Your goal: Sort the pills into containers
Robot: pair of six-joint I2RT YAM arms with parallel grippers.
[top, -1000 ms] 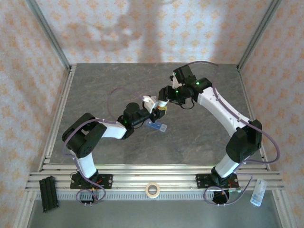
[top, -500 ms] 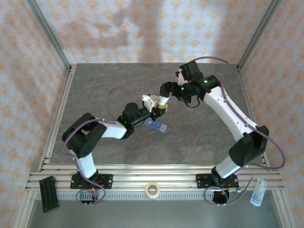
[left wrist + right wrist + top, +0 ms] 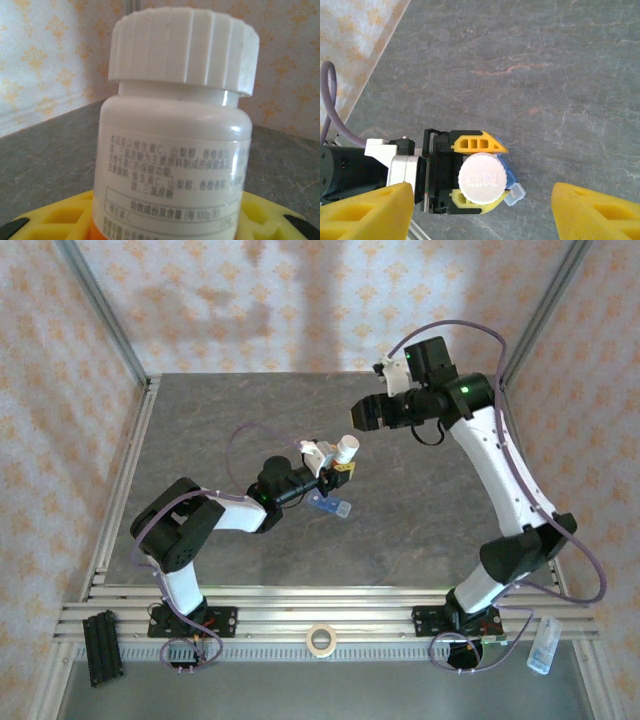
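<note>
My left gripper (image 3: 335, 466) is shut on a small bottle (image 3: 347, 448) with a ribbed white cap, held upright well above the table. In the left wrist view the bottle (image 3: 175, 125) is very close, with printed label text and yellow fingers (image 3: 55, 215) at its base. From above, the cap (image 3: 482, 178) sits higher than the left gripper's yellow fingers (image 3: 480, 143). The blue containers (image 3: 330, 506) lie on the table under it, one pale lid (image 3: 516, 194) sticking out. My right gripper (image 3: 365, 412) hangs high above them, open, with nothing between its fingers (image 3: 370, 212). The pills are hidden.
A tape roll (image 3: 320, 640), a black block (image 3: 102, 645) and a clear plastic piece (image 3: 541, 645) lie on the front rails. Patterned walls and metal posts enclose the grey table (image 3: 420, 520), which has free room to the right and far side.
The right arm has lifted up and back to the right, away from the bottle's cap, its fingers now apart. The left arm and bottle have stayed put.
</note>
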